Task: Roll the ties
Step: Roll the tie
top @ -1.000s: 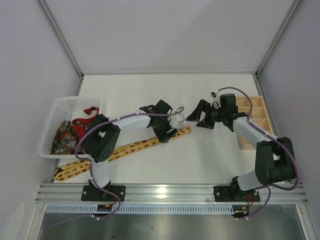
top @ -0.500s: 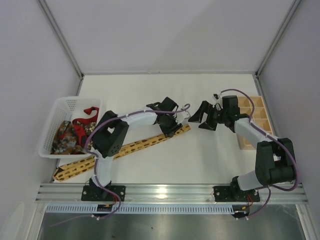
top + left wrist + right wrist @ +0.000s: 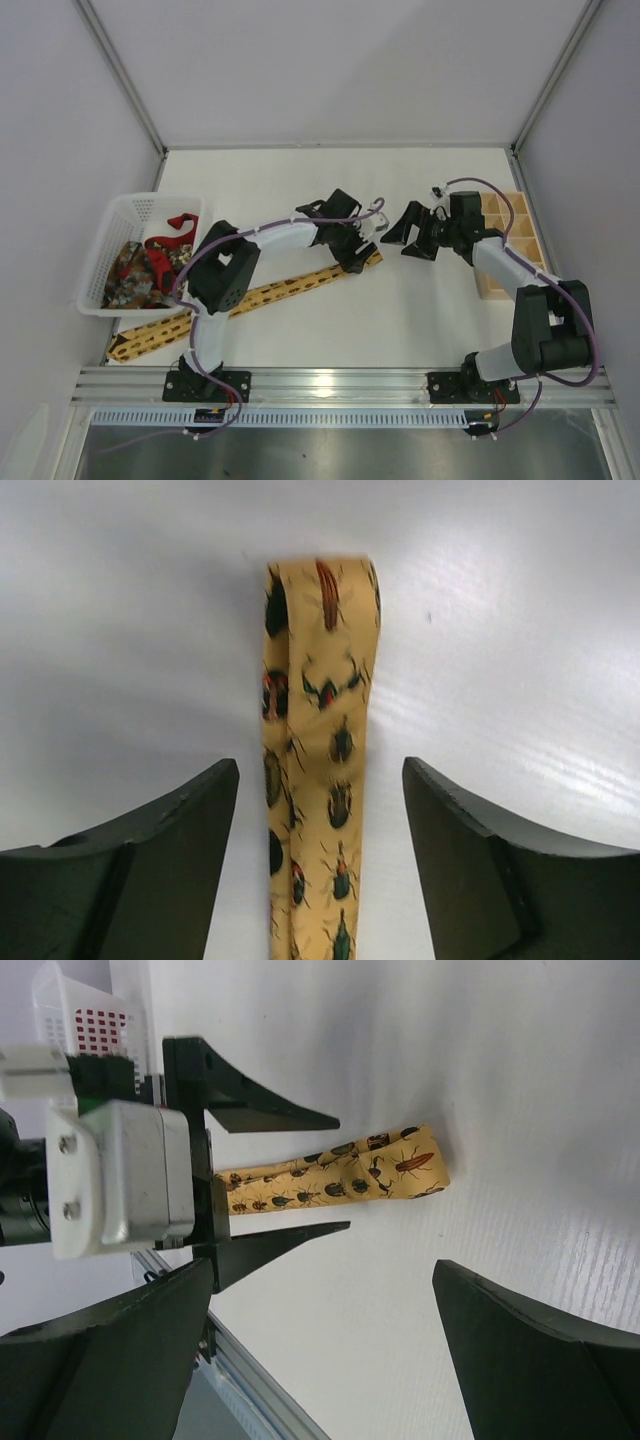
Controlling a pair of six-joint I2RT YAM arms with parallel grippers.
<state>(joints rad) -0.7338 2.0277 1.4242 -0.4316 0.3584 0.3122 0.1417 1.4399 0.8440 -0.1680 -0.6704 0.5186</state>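
On white matte counter (image 3: 400, 315): yellow tie (image 3: 320, 730), beetle-print fabric strip, flat, tip folded, lies btwn part-open left end effector (image 3: 320, 767) jaws, ungripped. Right end effector (image 3: 322, 1270) wide open, empty. Pale panel walls.

The white table (image 3: 420, 320) carries three things. A yellow tie (image 3: 270, 292) lies flat on it, passing between the fingers of the left gripper (image 3: 362, 255), with its folded end just beyond them. A white basket (image 3: 97, 265) sits well to that gripper's left. A wooden box (image 3: 520, 215) sits near the right gripper (image 3: 408, 230), on its right.
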